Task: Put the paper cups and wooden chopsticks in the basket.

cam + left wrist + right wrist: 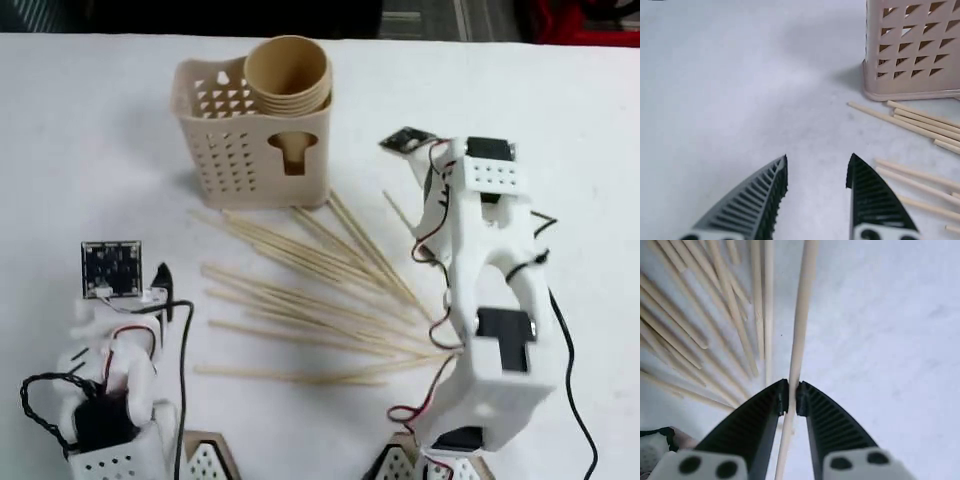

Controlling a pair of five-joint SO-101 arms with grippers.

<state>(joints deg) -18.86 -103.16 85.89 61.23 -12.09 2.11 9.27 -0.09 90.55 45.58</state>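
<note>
Between the pressed-together tips of the right claw (792,390) sits one pale wooden chopstick (802,315), while loose chopsticks (757,305) lie beside it, stacked tan paper cups (288,75) already occupy the beige perforated plastic basket (215,120), and the left claw (818,159) is spread.

Robotics lab bench, white table (90,150), two 3D-printed arms (490,290), exposed wiring (184,370)

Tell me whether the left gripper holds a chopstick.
No, the left gripper is open, with nothing in it.
</note>
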